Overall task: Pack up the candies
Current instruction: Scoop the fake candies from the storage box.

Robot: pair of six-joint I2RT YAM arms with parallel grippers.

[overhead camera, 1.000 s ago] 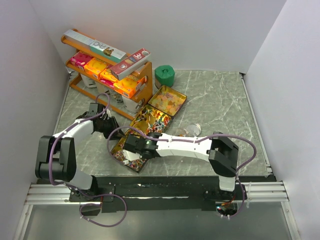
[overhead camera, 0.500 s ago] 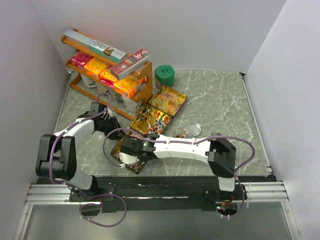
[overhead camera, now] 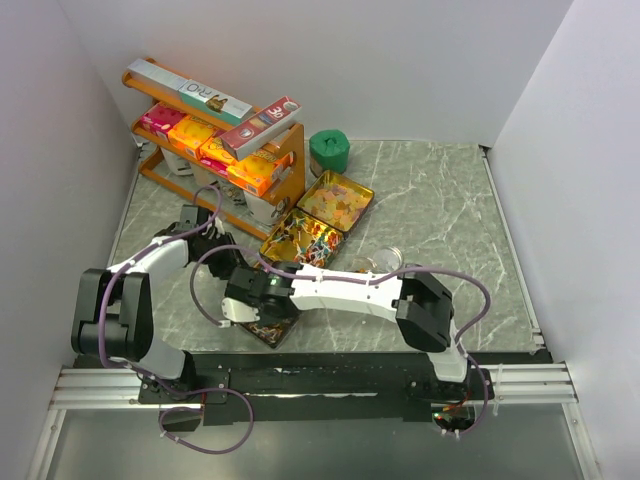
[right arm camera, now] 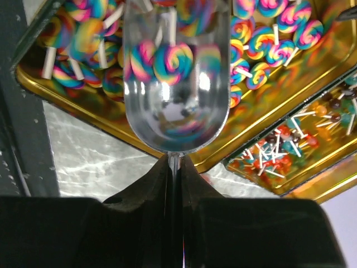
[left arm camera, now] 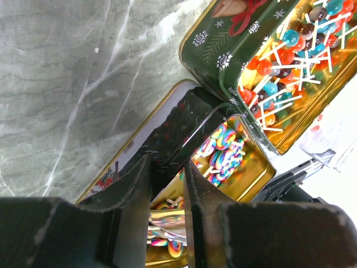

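Right gripper (right arm camera: 174,167), clenched on a clear scoop's (right arm camera: 175,84) stem, points the bowl straight up-frame over swirl lollipops (right arm camera: 268,39) heaped in the gold tin (right arm camera: 95,124), whose rim the left gripper (left arm camera: 167,176) pinches.

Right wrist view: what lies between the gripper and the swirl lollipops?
A clear scoop, handle clamped in the right gripper, bowl toward the swirl lollipops; shown in right wrist view.
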